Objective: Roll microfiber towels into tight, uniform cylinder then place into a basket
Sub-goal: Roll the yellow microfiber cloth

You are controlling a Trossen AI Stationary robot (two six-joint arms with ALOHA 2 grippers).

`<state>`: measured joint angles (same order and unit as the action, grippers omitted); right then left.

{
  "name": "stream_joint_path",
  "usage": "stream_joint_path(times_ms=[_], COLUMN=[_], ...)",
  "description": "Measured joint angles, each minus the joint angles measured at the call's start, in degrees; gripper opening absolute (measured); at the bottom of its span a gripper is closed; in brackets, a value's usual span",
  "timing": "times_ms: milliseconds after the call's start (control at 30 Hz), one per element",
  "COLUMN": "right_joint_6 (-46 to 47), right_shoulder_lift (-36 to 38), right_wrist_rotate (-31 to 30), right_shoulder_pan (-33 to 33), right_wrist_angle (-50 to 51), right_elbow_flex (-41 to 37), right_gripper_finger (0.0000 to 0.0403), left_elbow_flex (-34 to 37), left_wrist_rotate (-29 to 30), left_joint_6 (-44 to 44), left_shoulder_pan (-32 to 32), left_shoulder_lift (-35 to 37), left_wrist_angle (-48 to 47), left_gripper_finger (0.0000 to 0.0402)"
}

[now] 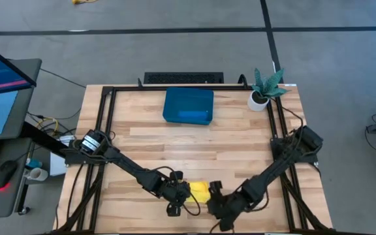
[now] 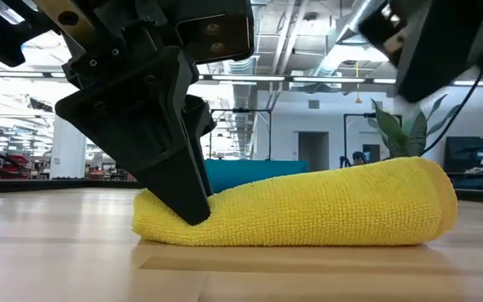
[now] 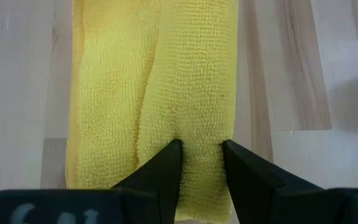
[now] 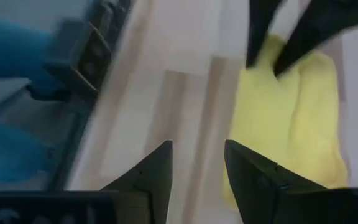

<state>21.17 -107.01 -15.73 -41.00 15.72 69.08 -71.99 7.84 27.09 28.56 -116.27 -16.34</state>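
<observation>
From above, your rolled bright yellow microfiber towel [image 1: 200,191] lies at the lower middle of the frame on the pale wooden tabletop [image 1: 240,143], between the left gripper [image 1: 178,194] and the right gripper [image 1: 217,202]. The shallow dark teal-blue plastic basket [image 1: 188,106] sits well apart at the upper middle, with something blue lying inside it, and a small white pot with a green plant [image 1: 264,91] stands to its right. You appear to be at the end of the rolling step; the next move calls for a hold on both ends so the roll stays tight on its way to the basket.

At table height, the roll fills the centre of the frame, thicker toward the right, with one dark finger pressed into its left end.

In the left wrist view, your left jaws are part open around the roll's end, cloth lying between them.

In the right wrist view, your right jaws stand apart and empty, with the towel just beyond them at the right of the frame.
</observation>
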Motion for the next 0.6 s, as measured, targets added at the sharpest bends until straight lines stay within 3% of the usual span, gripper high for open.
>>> stream_joint_path(times_ms=[300,600], right_joint_6=[1.6,8.3], right_shoulder_lift=[-5.5,-5.8], right_wrist_rotate=[-0.8,-0.6], right_shoulder_pan=[2.7,5.1], right_wrist_angle=[-1.0,0.6], right_elbow_flex=[0.0,0.0], right_gripper_finger=[0.0156,0.0143], left_elbow_flex=[0.1,0.1], left_wrist_rotate=[-0.1,-0.1], left_joint_6=[0.6,0.6], left_shoulder_pan=[0.0,0.0], left_shoulder_lift=[0.0,0.0], left_wrist_angle=[0.3,0.3], left_gripper_finger=[0.0114,0.0114])
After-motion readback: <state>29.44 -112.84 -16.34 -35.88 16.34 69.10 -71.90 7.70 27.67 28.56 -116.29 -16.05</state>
